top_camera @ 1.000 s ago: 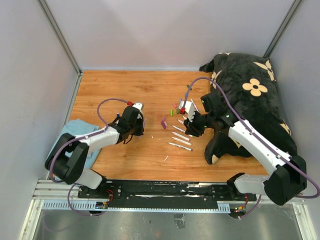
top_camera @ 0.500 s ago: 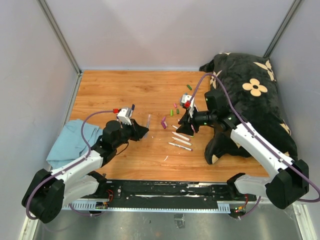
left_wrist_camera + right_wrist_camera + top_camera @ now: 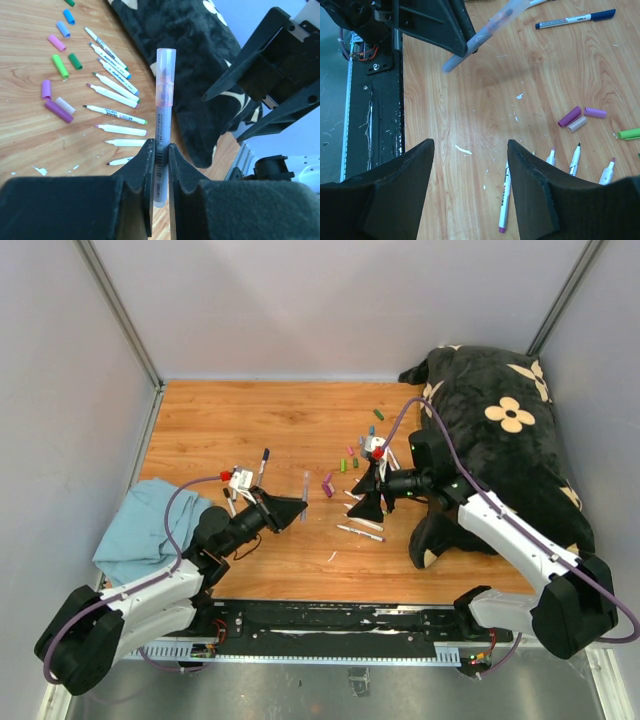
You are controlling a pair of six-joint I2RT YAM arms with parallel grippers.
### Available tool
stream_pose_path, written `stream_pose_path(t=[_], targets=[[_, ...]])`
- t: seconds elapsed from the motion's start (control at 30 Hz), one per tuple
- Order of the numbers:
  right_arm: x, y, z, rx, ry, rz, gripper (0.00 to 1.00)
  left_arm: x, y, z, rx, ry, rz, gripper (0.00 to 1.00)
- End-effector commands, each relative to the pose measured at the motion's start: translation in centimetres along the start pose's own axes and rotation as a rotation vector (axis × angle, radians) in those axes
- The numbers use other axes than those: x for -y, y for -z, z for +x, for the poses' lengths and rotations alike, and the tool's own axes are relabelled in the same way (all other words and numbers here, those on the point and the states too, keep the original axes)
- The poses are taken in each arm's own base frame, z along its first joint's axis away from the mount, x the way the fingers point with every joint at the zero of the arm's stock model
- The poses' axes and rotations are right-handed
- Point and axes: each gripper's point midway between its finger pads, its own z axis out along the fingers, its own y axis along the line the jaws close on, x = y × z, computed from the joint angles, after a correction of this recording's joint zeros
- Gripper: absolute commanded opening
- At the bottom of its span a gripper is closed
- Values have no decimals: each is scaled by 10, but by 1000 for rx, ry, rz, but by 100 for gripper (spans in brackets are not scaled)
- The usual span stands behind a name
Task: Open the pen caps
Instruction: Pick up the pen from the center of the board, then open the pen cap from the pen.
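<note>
Left end effector (image 3: 160, 150) now aims its clamped pen (image 3: 163, 115) at the right end effector (image 3: 470, 145), which just spread open, empty. Pen cap (image 3: 166, 62) gets pulled next, I'd guess.

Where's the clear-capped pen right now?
The clear-capped pen is clamped between the fingers of the left gripper, centre of the left wrist view, cap end outward; from above, just left of the row of uncapped pens.

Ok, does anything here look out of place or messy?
Yes: a black flowered cushion sprawls over the table's right side, a blue cloth lies crumpled at the near-left corner, and white flecks litter the wood near the uncapped pens.
</note>
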Motion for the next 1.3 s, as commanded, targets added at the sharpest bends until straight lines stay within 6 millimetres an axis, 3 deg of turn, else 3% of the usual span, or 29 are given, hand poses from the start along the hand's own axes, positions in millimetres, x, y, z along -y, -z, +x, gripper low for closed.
stream_pose_path(t=[0.0, 0.43, 0.73, 0.9, 1.1, 1.27], targets=[[5, -3, -1, 37, -39, -2, 62, 21, 1, -18, 110, 29, 81, 0], [10, -22, 5, 120, -180, -26, 63, 45, -9, -15, 201, 122, 153, 0], [-12, -41, -1, 148, -275, -112, 62, 59, -28, -10, 247, 160, 180, 0], [-14, -46, 1, 134, -330, -109, 59, 61, -36, -6, 254, 160, 176, 0], [-19, -52, 3, 101, -364, -128, 47, 62, -42, 0, 244, 169, 185, 0], [-22, -51, 0, 103, -367, -141, 15, 66, -44, 3, 234, 170, 201, 0]])
